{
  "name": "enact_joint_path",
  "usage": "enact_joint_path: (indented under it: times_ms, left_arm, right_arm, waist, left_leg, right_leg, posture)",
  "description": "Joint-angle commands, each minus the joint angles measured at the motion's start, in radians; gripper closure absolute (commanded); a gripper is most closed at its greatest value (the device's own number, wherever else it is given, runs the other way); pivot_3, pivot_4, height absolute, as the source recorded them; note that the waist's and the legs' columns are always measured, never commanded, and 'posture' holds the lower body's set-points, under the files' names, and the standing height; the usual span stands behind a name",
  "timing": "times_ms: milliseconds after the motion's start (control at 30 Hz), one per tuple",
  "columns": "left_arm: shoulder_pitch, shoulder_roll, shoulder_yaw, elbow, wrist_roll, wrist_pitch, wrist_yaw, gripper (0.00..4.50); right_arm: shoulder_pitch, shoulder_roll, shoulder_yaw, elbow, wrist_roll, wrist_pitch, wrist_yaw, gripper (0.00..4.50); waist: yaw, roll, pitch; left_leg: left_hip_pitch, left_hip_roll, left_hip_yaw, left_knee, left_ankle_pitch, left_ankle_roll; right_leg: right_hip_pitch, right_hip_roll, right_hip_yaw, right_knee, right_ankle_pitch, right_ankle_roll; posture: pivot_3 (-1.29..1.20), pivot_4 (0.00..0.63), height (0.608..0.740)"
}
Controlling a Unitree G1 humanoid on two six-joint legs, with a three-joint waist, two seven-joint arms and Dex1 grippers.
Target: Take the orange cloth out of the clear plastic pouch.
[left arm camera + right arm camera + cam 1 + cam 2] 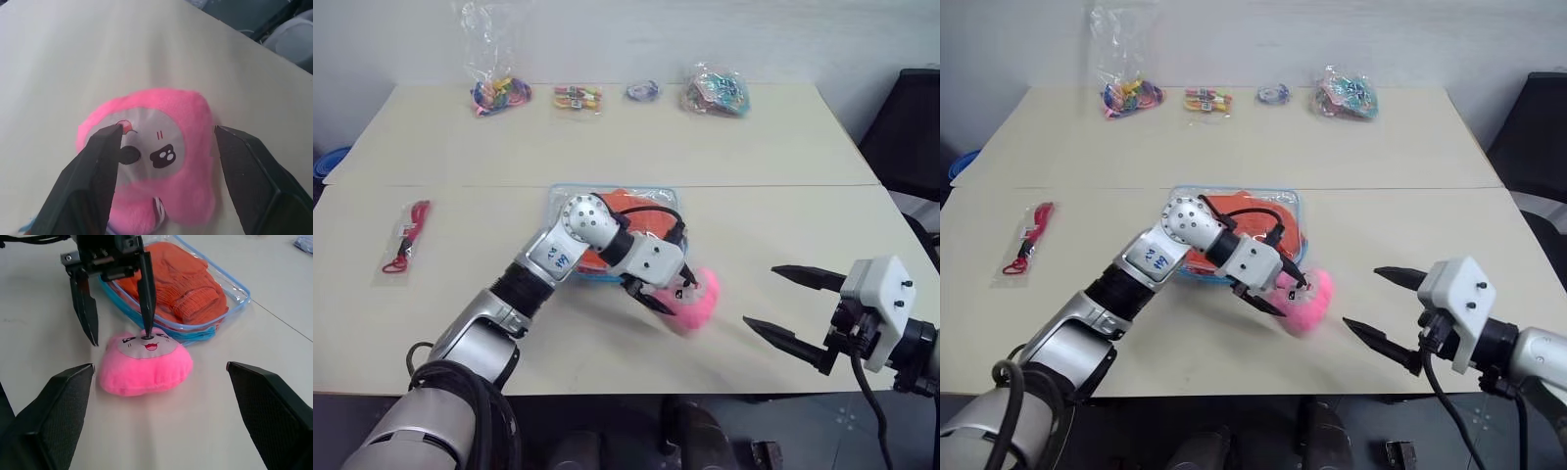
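The clear plastic pouch (236, 294) with light blue trim lies flat mid-table. Inside it sits the orange cloth (182, 280), wrinkled and folded; my left arm partly covers both in the eye views. Just beside the pouch's near edge lies a small pink plush toy (146, 368). My left gripper (120, 338) hangs open over the toy, slanting toward the front right, one fingertip (147, 330) on the toy's face and the other off to its side. My right gripper (760, 295) stands open near the table's front right edge, pointing at the toy and apart from it.
Several clear bags of colourful items (499, 93) (715, 93) line the table's far edge. A red item in a clear packet (406, 235) lies at the left. A black chair (911, 127) stands beyond the right edge.
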State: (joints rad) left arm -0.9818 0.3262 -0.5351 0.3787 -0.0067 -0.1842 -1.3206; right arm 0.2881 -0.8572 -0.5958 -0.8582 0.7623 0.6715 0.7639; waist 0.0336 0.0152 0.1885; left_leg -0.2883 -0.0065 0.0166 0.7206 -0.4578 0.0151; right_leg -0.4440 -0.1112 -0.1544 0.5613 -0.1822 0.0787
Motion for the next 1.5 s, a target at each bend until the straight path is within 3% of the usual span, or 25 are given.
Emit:
enact_joint_path:
  times_ms: [33,233,333,567,633,767,900,1100,1500]
  left_arm:
    - [-0.004,-0.027,-0.003,0.019,0.057,-0.087,0.052,1.32]
    - [0.037,-0.016,-0.015,0.038,0.137,-0.208,0.096,1.32]
    - [0.048,-0.018,-0.001,0.043,0.136,-0.219,0.114,1.88]
    - [0.089,0.007,0.03,-0.031,0.06,-0.164,0.063,4.06]
    - [0.118,0.033,0.052,-0.096,-0.005,-0.103,0.013,4.45]
    - [0.18,0.116,0.078,-0.253,-0.118,0.058,-0.088,4.45]
    - [0.266,0.225,0.12,-0.378,-0.169,0.163,-0.123,4.45]
    - [0.279,0.23,0.161,-0.414,-0.179,0.253,-0.068,4.45]
    - [0.274,0.208,0.201,-0.411,-0.183,0.326,-0.005,4.45]
  right_arm:
    - [0.022,0.014,-0.05,-0.053,0.026,-0.002,-0.027,0.0]
    - [0.017,0.003,-0.039,-0.051,0.035,-0.004,-0.048,0.0]
    - [-0.003,-0.006,-0.019,-0.041,0.033,-0.007,-0.049,0.0]
    - [-0.041,-0.023,0.025,-0.009,0.008,-0.015,-0.03,0.0]
    - [-0.063,-0.031,0.056,0.007,-0.011,-0.024,-0.025,0.0]
    - [-0.125,-0.046,0.159,0.051,-0.093,-0.055,-0.035,0.0]
    - [-0.303,-0.059,0.458,0.217,-0.395,-0.185,-0.083,0.0]
    - [-0.513,0.004,0.698,0.44,-0.649,-0.336,-0.104,0.0]
    - [-0.654,0.117,0.86,0.59,-0.819,-0.536,-0.04,0.0]
  waist:
    - [0.002,0.0,0.0]
    - [0.007,0.0,0.0]
    - [0.012,0.0,0.0]
    - [0.017,0.0,0.0]
    - [0.015,0.0,0.0]
    - [0.005,0.0,0.0]
    - [-0.009,0.0,0.0]
    - [-0.007,0.001,0.0]
    - [-0.013,0.001,0.0]
  left_leg:
    - [0.0,0.0,0.0,0.0,0.0,0.0]
    - [0.0,0.0,0.0,0.0,0.0,0.001]
    - [0.0,0.0,0.0,0.0,-0.001,0.001]
    - [0.0,0.0,0.0,0.0,-0.001,0.002]
    - [0.0,0.0,0.0,0.0,-0.001,0.002]
    - [0.001,0.001,0.001,0.0,-0.001,0.002]
    - [0.002,0.0,0.001,0.0,-0.001,0.002]
    - [0.0,0.0,0.0,0.001,-0.001,0.002]
    - [-0.001,0.001,0.0,0.001,-0.001,0.001]
  right_leg:
    - [0.0,0.0,0.0,0.0,0.0,0.0]
    - [0.0,0.0,0.001,0.0,0.0,0.0]
    - [0.0,0.0,0.001,0.0,0.0,0.0]
    - [0.0,0.0,0.001,0.0,0.0,0.001]
    - [0.0,0.0,0.001,0.0,0.0,0.001]
    - [0.0,0.001,0.001,0.0,0.0,0.0]
    - [0.0,0.0,0.003,0.0,0.0,0.0]
    - [0.0,0.0,0.001,-0.001,0.0,0.001]
    - [-0.001,0.0,0.0,-0.001,0.0,0.001]
  posture:
    - [0.0,0.15,0.74]
    - [0.0,0.15,0.74]
    - [0.0,0.15,0.74]
    - [0.0,0.15,0.74]
    - [0.0,0.15,0.74]
    - [0.0,0.15,0.74]
    - [0.0,0.15,0.74]
    - [0.0,0.15,0.74]
    - [0.0,0.15,0.74]
